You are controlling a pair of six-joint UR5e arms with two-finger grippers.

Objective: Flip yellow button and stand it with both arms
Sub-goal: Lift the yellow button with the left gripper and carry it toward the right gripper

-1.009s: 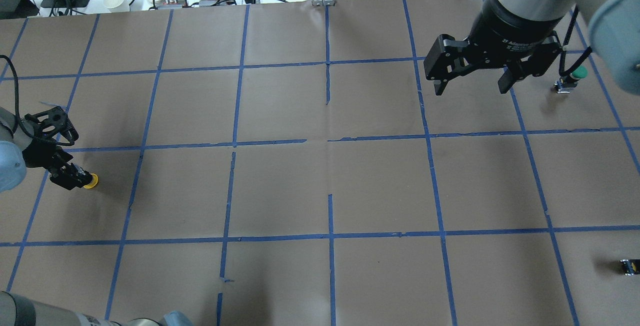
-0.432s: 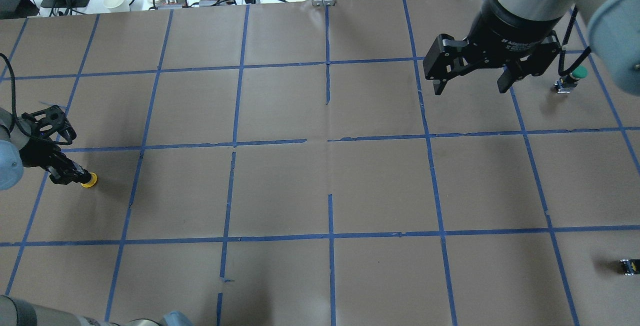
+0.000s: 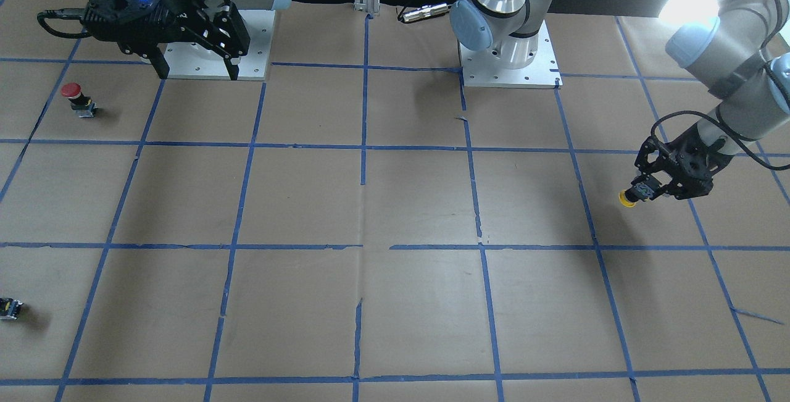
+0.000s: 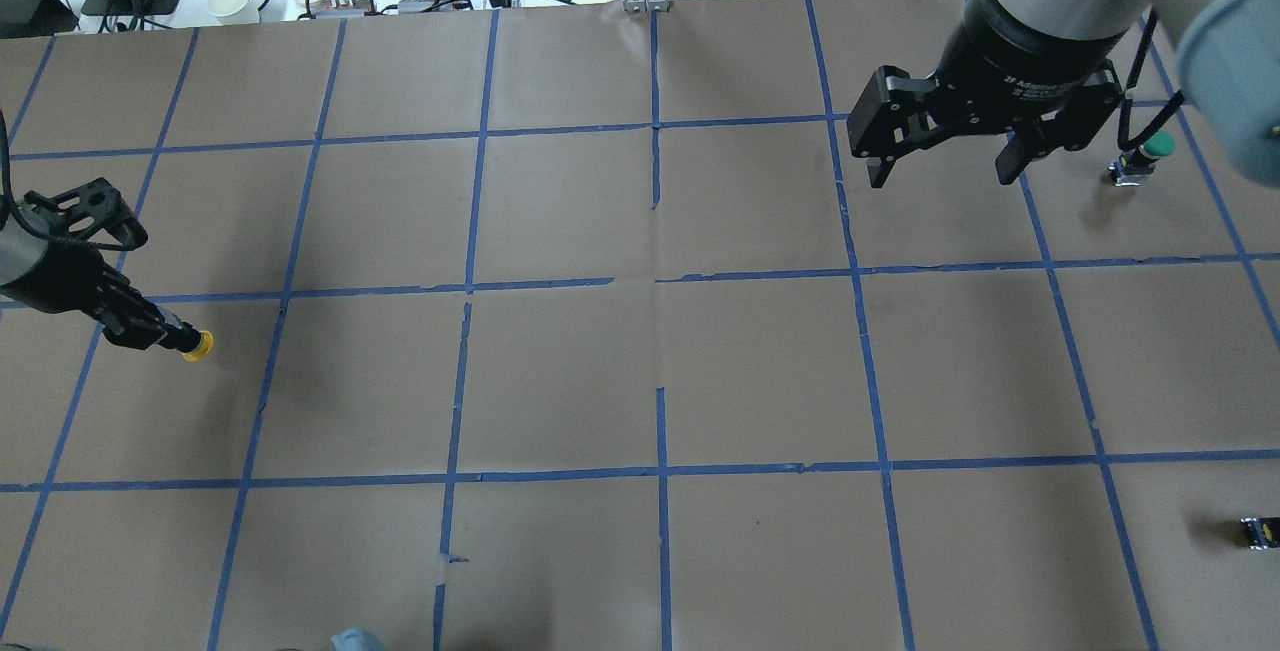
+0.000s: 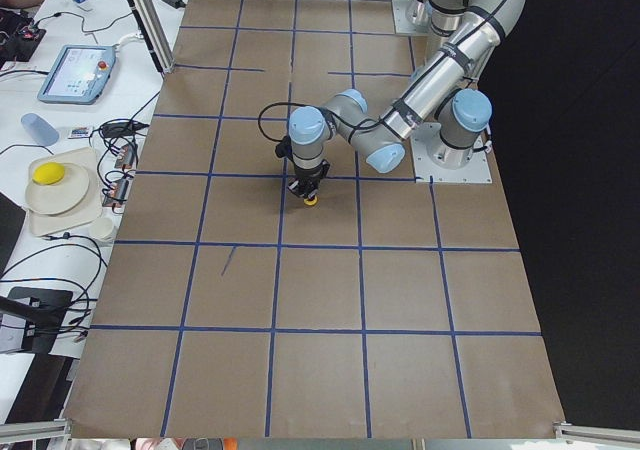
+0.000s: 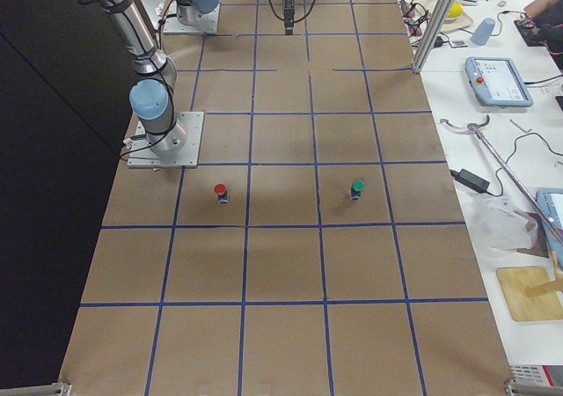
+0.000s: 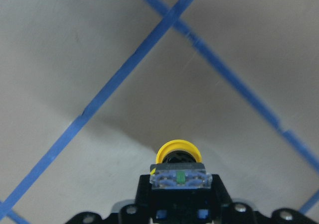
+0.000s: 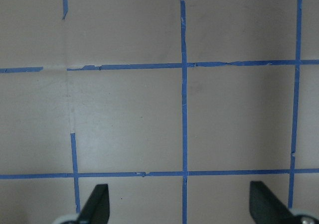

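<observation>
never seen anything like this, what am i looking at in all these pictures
A left arm and a right arm are bolted to a table covered in brown paper with a blue tape grid. Each ends in a two-finger gripper. Two pictures look down from opposite sides, two look along the table from its ends, and two come from wrist cameras. The left gripper is shut on a yellow button, cap outward. The right gripper hangs open, empty. On the table stand a red button and a green button.

Brown table (image 4: 560, 381), blue tape grid (image 4: 760, 472)
</observation>
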